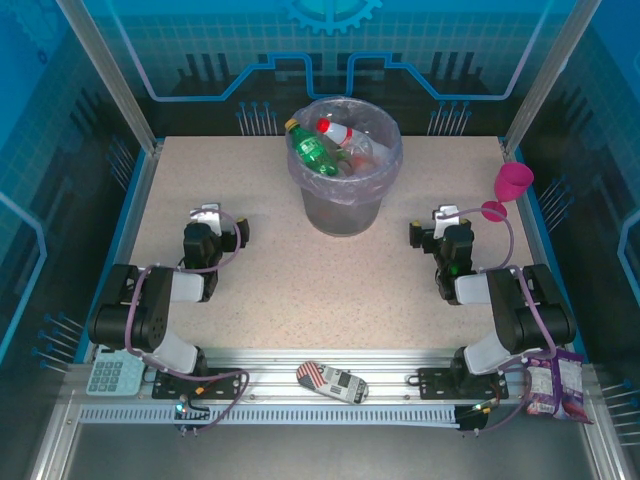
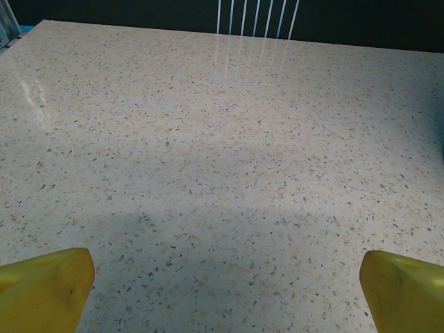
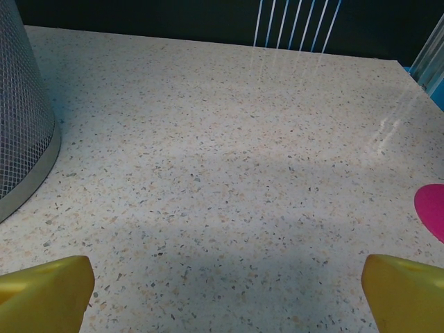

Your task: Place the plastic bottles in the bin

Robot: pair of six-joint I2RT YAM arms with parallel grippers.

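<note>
Grey bin (image 1: 343,212) holds green bottle (image 1: 315,155), red-capped bottle (image 1: 343,132).

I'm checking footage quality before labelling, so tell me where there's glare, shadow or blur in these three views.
Top external view: sharp and evenly lit, no strong shadow around the bin. Left wrist view: glare streaks on the table at upper left, soft shadow across the near part. Right wrist view: glare at the right, a broad shadow nearer the camera.
</note>
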